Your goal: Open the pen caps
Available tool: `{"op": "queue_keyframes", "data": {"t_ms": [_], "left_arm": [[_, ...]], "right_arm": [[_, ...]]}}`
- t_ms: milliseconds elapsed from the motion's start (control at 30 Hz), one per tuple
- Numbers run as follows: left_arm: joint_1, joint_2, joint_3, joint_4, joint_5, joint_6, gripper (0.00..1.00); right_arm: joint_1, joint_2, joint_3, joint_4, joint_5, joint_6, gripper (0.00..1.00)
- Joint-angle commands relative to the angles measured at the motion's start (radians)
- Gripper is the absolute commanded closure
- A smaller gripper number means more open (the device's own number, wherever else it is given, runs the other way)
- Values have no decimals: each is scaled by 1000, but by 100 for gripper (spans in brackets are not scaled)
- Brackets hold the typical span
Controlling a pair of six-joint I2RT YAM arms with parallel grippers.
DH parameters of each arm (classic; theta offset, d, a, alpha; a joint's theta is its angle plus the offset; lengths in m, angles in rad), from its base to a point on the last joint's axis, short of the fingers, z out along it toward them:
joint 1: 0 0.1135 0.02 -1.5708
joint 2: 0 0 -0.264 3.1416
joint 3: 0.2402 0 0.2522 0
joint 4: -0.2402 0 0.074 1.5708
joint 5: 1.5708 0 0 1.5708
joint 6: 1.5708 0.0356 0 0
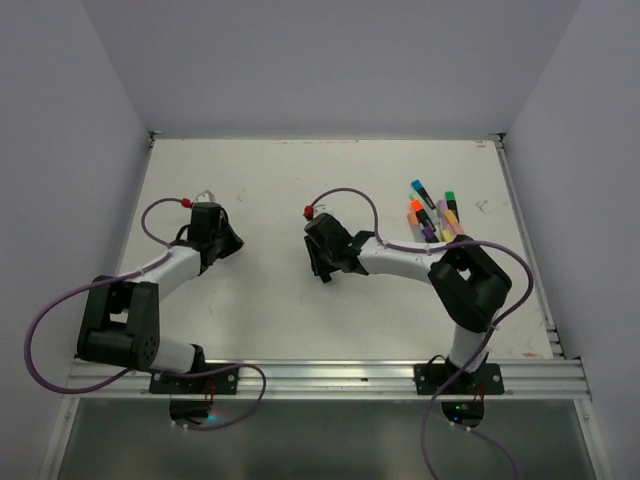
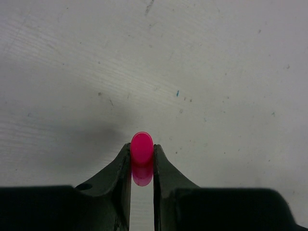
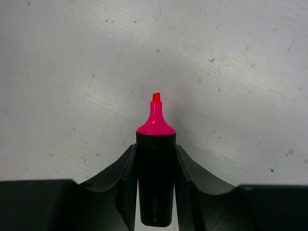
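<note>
Counter [image 1: 270, 190] has the capped highlighter bunch [image 1: 432, 212] sitting far right. Left of it, the right claw [image 3: 155, 150] clamps a black highlighter body [image 3: 155, 187], pink tip bare. Way further left, the left claw [image 2: 142, 156] pinches the pink cap [image 2: 142, 147], kept clear, I'd guess, to set down.

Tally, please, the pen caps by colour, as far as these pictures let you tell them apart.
pink cap: 1, off its pen, held in the left gripper
blue cap: 1
green cap: 1
orange cap: 1
purple cap: 1
Total: 5 that can be told apart. Any others among the pens at the far right are too small to tell.
</note>
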Motion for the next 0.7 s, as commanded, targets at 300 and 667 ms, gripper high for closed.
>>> {"op": "queue_keyframes", "data": {"t_ms": [300,667], "left_arm": [[7,-41,-99,-32,53,-9,100],[-1,150,-184,507,598,-100,100]], "right_arm": [[-91,156,199,-36,21,-76,100],[-97,277,342,-31,-87,-22,100]]}}
